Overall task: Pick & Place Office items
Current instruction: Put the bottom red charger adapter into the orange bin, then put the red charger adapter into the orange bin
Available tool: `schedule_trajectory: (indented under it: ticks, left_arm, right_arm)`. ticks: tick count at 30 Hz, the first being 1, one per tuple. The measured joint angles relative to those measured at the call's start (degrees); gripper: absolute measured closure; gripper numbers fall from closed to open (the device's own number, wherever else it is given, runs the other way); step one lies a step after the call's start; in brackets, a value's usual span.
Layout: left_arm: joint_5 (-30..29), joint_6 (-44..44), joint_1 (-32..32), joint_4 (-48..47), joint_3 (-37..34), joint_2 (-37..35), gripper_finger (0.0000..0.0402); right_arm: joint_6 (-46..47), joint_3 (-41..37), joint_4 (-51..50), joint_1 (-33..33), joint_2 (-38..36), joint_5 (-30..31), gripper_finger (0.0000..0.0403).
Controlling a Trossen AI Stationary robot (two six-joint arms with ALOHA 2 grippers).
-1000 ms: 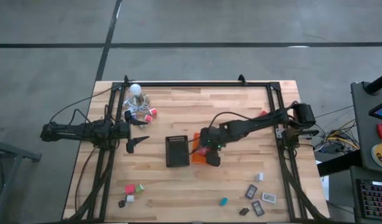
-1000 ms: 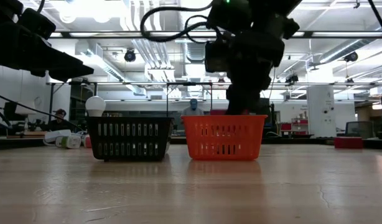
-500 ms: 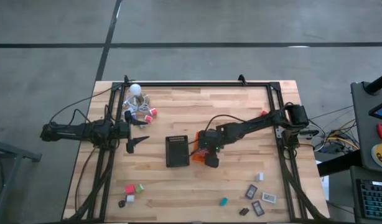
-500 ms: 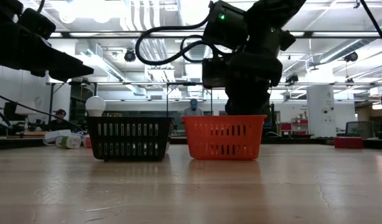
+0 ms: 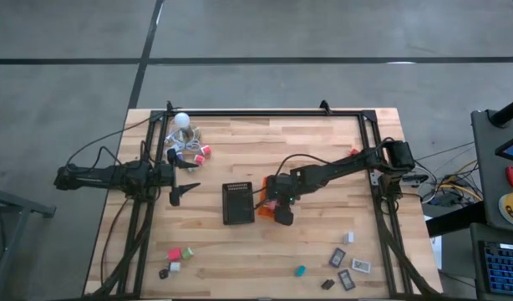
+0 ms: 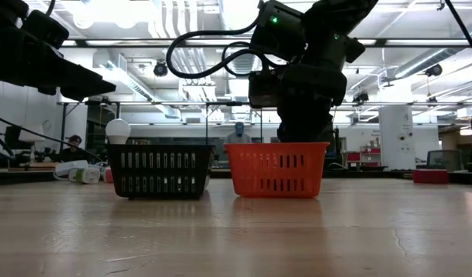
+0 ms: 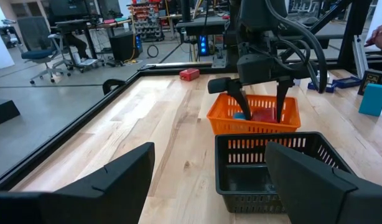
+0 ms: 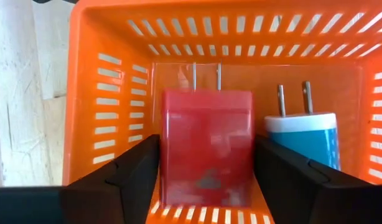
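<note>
Red charger block: rigid, light, smooth-sided; grip flat sides. Right end effector straddles it, fingers spread, inside orange tray.

Two plug blocks lie side by side in one tray, beside another tray.

I am seeing two baskets sitting on my counter: one orange basket and one black basket. The orange one is holding two plugs, one red plug and one blue plug.
</note>
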Motion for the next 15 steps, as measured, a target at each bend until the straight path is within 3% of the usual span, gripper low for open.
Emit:
schedule_trajectory:
  ticks: [8,15]
  left_arm:
    - [0.0,0.0,0.0,0.0,0.0,0.0,0.0092]
    - [0.0,0.0,0.0,0.0,0.0,0.0,0.0092]
  right_arm:
    - [0.0,0.0,0.2,0.0,0.0,0.0,0.0118]
    - [0.0,0.0,0.3,0.0,-0.1,0.0,0.0109]
